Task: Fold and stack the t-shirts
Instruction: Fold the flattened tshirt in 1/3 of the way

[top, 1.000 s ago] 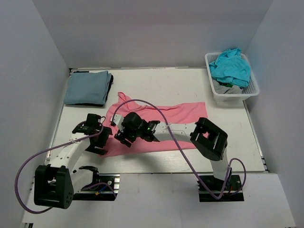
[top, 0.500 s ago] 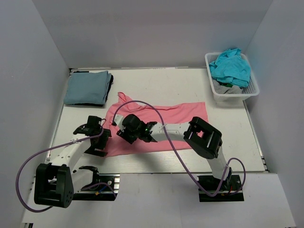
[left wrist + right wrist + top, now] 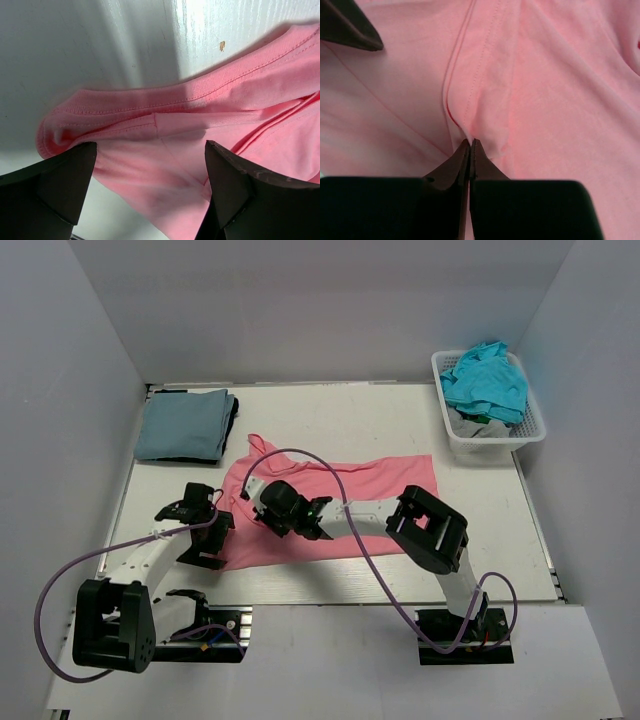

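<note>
The salmon-pink t-shirt lies spread across the middle of the table. My right gripper rests on its left part, shut on a raised fold of pink cloth along a stitched seam. My left gripper stands open at the shirt's left edge. Its fingers straddle a bunched hem of the shirt without pinching it. A folded grey-blue t-shirt lies at the back left on a dark one. The teal t-shirt and a grey one sit in the basket.
The white lattice basket stands at the back right corner. White walls close in the table on three sides. A purple cable loops over the pink shirt. Bare white tabletop shows beyond the hem.
My right gripper has closed on a fold of the pink shirt after shifting slightly back. The left gripper stayed open and edged a little to the left.
</note>
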{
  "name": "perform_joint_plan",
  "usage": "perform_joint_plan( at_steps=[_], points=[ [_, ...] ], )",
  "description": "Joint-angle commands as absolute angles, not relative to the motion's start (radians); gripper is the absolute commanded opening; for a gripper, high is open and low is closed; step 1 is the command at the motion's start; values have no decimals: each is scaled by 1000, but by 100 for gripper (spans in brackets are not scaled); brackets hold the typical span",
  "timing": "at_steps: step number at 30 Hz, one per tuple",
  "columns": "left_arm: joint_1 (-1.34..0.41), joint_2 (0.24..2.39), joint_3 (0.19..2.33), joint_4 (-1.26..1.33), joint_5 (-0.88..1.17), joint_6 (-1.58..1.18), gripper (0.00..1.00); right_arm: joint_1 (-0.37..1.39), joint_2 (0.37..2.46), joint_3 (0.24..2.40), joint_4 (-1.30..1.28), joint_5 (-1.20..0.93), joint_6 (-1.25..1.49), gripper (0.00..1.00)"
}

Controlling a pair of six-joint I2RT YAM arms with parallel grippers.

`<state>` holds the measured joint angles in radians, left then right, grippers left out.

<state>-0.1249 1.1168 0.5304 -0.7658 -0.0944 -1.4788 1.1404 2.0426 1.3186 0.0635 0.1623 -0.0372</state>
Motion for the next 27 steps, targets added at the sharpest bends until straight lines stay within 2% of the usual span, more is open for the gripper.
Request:
perform_joint_plan(
  at_steps=[1, 27],
  points=[
    [-120, 1152, 495, -762, -120, -1488, 100, 1120, 1987, 1338, 112, 196, 20, 0],
    [-120, 1189, 503, -792, -118, -1450, 100, 954, 2106, 1499, -149, 267, 304, 0]
  ],
)
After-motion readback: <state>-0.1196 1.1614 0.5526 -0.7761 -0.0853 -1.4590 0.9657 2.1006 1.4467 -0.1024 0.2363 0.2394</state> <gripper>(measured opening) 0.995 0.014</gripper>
